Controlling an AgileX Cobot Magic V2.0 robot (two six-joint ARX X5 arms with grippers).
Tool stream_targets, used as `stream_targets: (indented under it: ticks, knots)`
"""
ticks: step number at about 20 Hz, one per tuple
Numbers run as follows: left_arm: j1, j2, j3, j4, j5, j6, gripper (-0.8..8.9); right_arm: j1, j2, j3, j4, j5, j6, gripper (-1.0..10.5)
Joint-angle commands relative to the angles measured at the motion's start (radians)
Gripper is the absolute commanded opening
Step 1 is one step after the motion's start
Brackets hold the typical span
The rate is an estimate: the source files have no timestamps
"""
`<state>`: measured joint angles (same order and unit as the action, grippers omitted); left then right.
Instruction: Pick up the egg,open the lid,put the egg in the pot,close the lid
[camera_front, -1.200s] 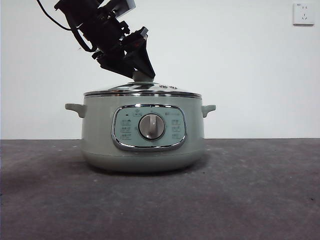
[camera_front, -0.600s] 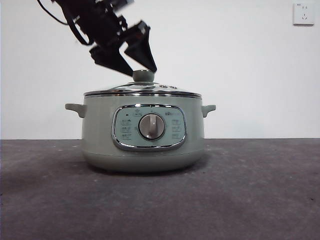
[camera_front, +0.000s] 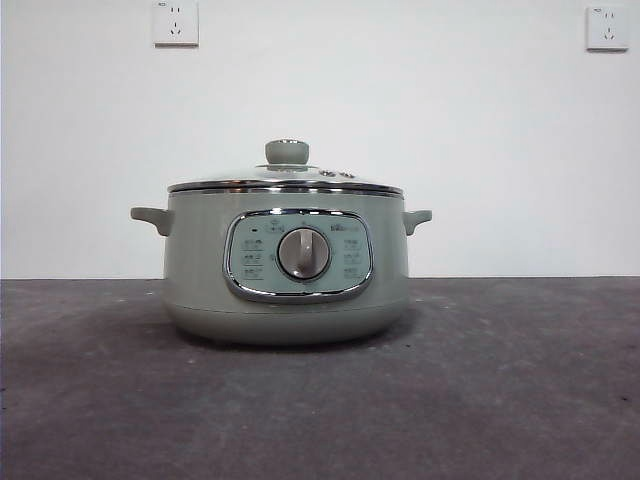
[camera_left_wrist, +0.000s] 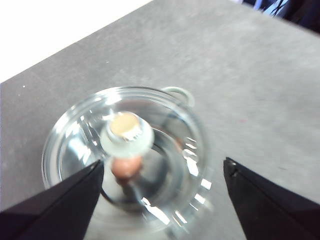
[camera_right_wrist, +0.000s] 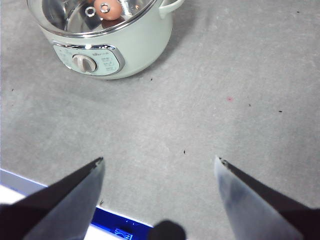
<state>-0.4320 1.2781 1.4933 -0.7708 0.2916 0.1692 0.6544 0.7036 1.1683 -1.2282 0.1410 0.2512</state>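
Note:
The sage-green pot stands in the middle of the table with the glass lid closed on it, its green knob on top. In the left wrist view I look down through the lid and see the reddish-brown egg inside the pot, under the knob. My left gripper is open and empty, high above the lid. My right gripper is open and empty over bare table, away from the pot; the egg shows through the lid there.
The dark grey table stretches around the pot. Two wall sockets sit on the white back wall. A blue strip lies at the table's edge in the right wrist view.
The gripper that was at the lid's knob opened, let go, and rose up out of the front view. The lid stays closed on the pot.

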Motion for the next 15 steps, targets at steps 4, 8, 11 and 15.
stream_targets:
  ticks: [4, 8, 11, 15]
  knots:
    - [0.001, -0.19, -0.005, -0.218, 0.004, -0.057, 4.09, 0.002, -0.002, -0.008, 0.008, 0.002, 0.007, 3.7]
    - [0.001, -0.265, -0.005, -0.328, 0.003, -0.057, 4.09, 0.002, -0.002, -0.008, 0.009, 0.001, 0.007, 3.7]
    - [0.001, -0.276, -0.005, -0.356, 0.003, -0.057, 4.09, 0.002, -0.001, -0.008, 0.008, 0.001, 0.007, 3.7]
    - [0.001, -0.274, -0.005, -0.372, 0.003, -0.057, 4.01, 0.002, -0.001, -0.008, -0.013, 0.0, 0.008, 3.7]
